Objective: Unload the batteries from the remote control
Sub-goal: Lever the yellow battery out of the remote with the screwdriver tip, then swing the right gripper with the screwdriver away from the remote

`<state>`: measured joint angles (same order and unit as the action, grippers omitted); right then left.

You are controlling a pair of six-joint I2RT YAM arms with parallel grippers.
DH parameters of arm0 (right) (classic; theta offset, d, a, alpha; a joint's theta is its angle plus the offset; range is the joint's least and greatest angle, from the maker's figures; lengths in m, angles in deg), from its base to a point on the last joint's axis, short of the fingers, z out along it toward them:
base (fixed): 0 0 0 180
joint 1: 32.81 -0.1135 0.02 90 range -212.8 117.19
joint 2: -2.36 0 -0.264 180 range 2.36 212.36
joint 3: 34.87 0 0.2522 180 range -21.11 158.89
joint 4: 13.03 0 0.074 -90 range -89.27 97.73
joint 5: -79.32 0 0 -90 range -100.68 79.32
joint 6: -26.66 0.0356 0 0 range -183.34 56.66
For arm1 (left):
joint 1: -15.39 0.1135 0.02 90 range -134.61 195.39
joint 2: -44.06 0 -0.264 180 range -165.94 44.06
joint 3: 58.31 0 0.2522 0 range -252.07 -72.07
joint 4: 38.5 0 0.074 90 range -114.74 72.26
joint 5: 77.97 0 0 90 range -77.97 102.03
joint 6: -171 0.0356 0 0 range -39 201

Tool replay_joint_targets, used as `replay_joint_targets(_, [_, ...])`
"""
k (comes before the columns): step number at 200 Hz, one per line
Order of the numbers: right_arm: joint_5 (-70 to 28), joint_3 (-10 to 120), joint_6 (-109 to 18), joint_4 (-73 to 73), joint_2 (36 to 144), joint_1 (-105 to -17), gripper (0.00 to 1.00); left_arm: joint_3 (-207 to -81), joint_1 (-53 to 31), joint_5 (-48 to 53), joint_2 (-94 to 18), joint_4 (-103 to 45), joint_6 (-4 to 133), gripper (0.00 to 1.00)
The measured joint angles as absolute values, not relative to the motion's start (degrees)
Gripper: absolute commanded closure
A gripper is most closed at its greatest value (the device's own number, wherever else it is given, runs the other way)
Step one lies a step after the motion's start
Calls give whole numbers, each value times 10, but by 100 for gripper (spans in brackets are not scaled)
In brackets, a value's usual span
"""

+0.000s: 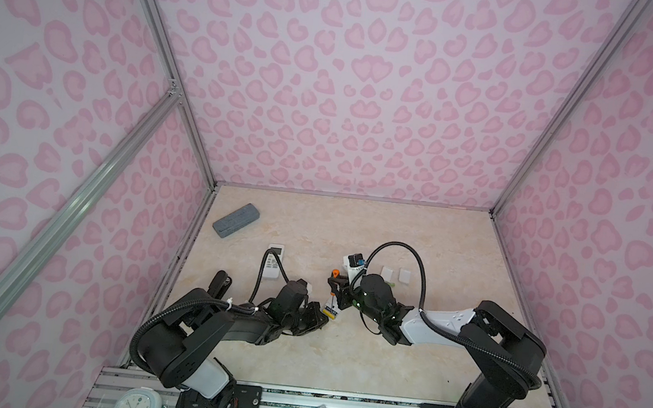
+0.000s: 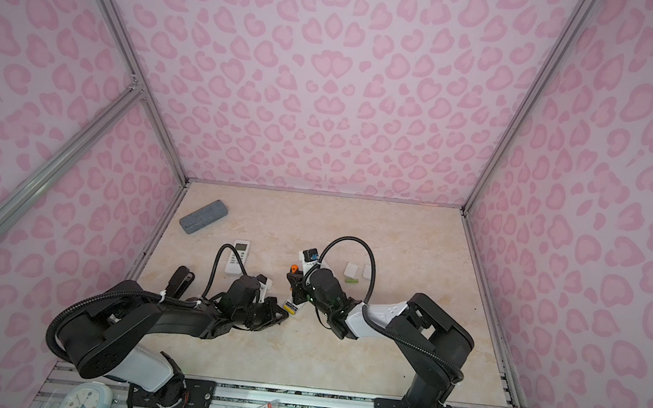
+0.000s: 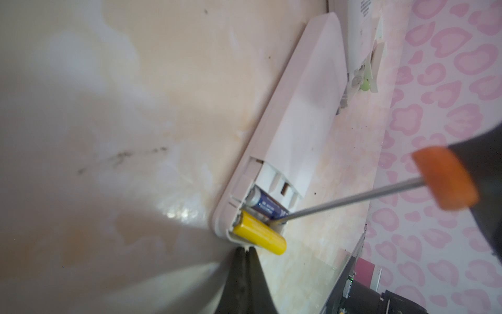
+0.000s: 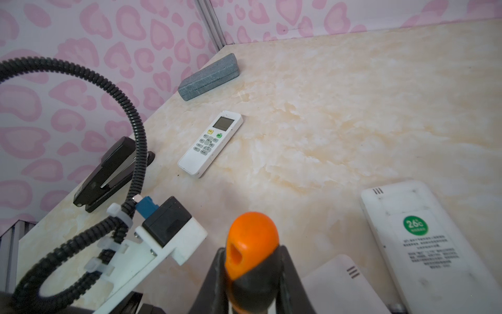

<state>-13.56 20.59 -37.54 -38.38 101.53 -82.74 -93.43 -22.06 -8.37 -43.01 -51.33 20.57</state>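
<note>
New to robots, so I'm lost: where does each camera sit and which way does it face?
Top views: high overhead, looking down on the table; left arm and right arm show.
Left wrist: on left arm, facing the open remote and batteries; shut left gripper shows.
Right wrist: on right arm, facing across the table; right gripper clamps the screwdriver.
Shared: both wrist views show the screwdriver.

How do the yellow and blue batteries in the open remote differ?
The yellow battery is plain yellow; the blue battery is dark blue with white print. The yellow battery juts past the compartment's edge; the blue battery lies inside it. Both are cylinders in the remote's open compartment.
</note>
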Motion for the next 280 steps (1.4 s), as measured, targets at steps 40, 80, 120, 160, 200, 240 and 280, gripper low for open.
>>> replay_joint_targets(40, [-139,208,-315,-382,1028,-814,100,-935,-221,-84,-430,-514,200,96])
replay_joint_targets(80, [-144,209,-286,-375,1030,-805,100,-935,-221,-83,-430,-511,200,96])
replay_joint_targets(120, [-163,200,-254,-379,1032,-790,100,-934,-220,-78,-427,-509,202,96])
replay_joint_targets(160, [-167,198,-245,-380,1033,-786,100,-927,-218,-68,-414,-505,202,95])
replay_joint_targets(200, [-167,199,-252,-349,1008,-784,100,-926,-218,-63,-406,-499,206,95])
replay_joint_targets(240, [-163,223,-286,-286,950,-778,100,-932,-218,-64,-405,-488,211,95])
replay_joint_targets(280, [-158,235,-311,-200,908,-754,100,-936,-218,-65,-399,-483,218,94])
